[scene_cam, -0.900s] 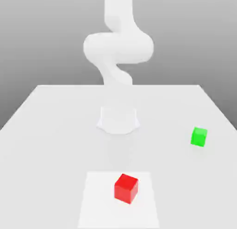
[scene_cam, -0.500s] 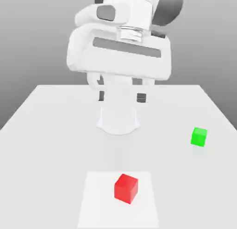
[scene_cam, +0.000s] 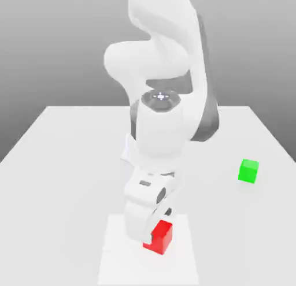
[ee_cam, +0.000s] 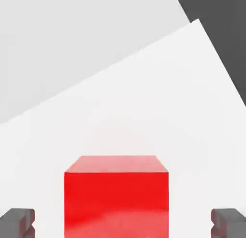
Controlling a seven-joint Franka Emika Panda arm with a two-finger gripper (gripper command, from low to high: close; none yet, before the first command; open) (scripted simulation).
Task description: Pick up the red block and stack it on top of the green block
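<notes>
Red is filling the nearest part of the scene: the small bright-red matte cube [scene_cam: 161,237] is sitting on a paler white square patch [scene_cam: 115,262] close to the near edge of the white table [scene_cam: 63,163], about midway between that edge's two corners. In the hand view the red cube [ee_cam: 116,196] is lying between two dark finger pads [ee_cam: 17,222], one well off each flank, with clear gaps on both sides, so the jaws are standing wide open and gripping nothing. In the exterior view the white robot arm's gripper [scene_cam: 149,228] is hanging low directly over the red cube, its white body covering the cube's upper corner on the exterior view's left; whether the fingers are touching the table I cannot tell. Farther back, the small bright-green matte cube [scene_cam: 248,171] is resting alone near the table's edge on the exterior view's right, well apart from the red cube and the arm. Beyond it, the white robot arm [scene_cam: 165,77] is bending forward from its base near the table's middle, and a plain grey background is spreading behind the far edge.
</notes>
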